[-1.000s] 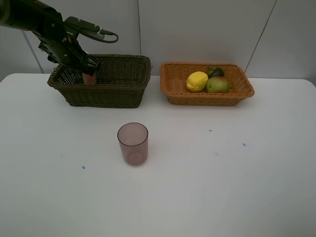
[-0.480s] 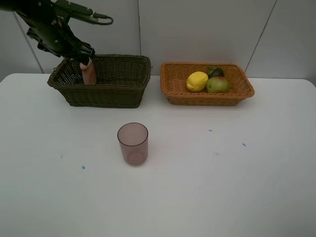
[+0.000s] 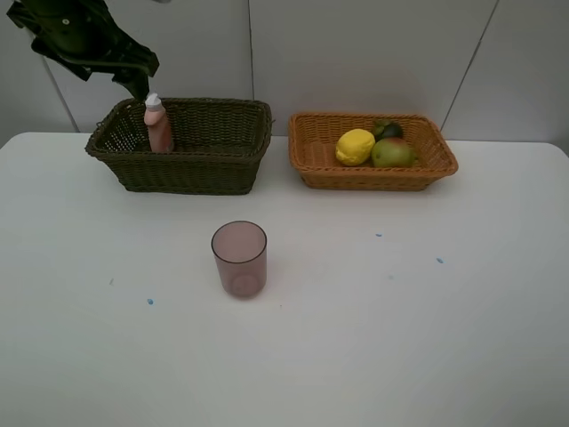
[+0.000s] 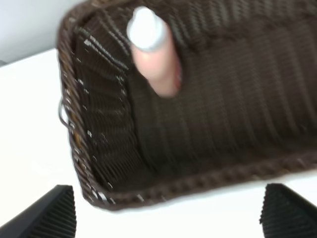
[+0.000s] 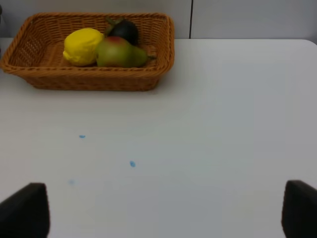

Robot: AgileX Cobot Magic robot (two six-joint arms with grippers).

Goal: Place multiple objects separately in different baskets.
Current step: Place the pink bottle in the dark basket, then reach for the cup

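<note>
Left arm point(image 3: 80, 36) is up high at the far left, its wrist angled downward, dark links bunched together. The left gripper point(image 4: 168, 213) hangs with jaws spread wide and nothing between them. The right gripper point(image 5: 166, 210) is up high and tilted, jaws equally wide apart and empty. From the high camera, the right arm is out of sight.

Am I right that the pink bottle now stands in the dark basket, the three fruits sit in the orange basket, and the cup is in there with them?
Not quite: the cup stands on the table, outside the orange basket, as the exterior high view shows. The rest is right.
</note>
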